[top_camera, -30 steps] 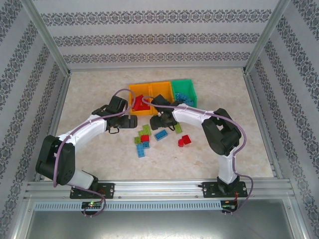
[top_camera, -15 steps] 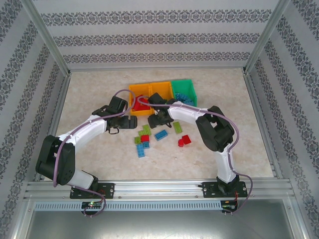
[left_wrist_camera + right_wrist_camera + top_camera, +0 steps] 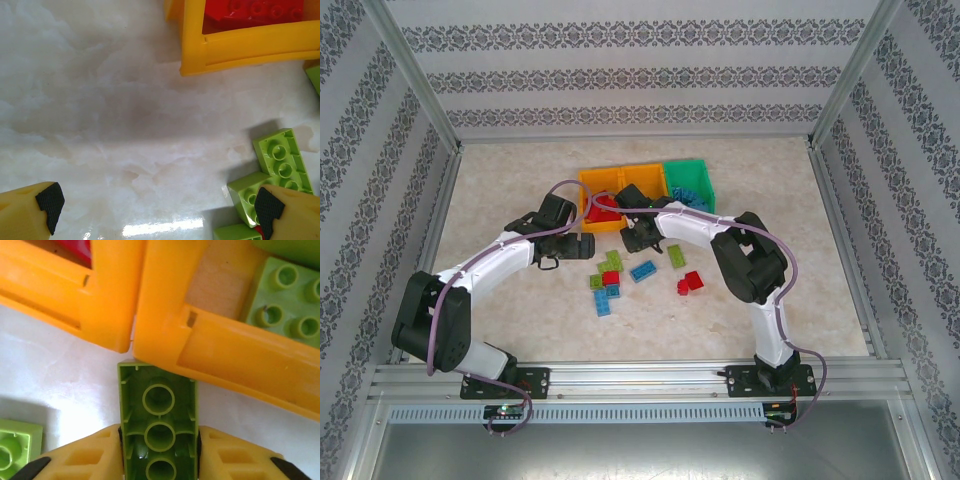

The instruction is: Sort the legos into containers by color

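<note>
My right gripper (image 3: 159, 460) is shut on a lime green lego (image 3: 159, 425), underside up, its far end touching the front lip of the middle orange bin (image 3: 225, 350). That bin holds another green lego (image 3: 290, 295). The left orange bin (image 3: 60, 285) holds red legos (image 3: 255, 10). In the top view the right gripper (image 3: 633, 237) sits just in front of the two orange bins (image 3: 645, 180), beside the green bin (image 3: 690, 172) of blue legos. My left gripper (image 3: 159, 207) is open over bare table, lime legos (image 3: 280, 160) by its right finger.
Loose legos lie in front of the bins: green (image 3: 611, 262), red (image 3: 610, 278), blue (image 3: 642, 270), green (image 3: 677, 254), red (image 3: 692, 282), blue (image 3: 606, 300). The left gripper (image 3: 575, 245) hovers left of this pile. Metal frame rails border the table.
My right arm has barely moved, but its gripper has closed on the green lego. The left arm has stayed where it was.
</note>
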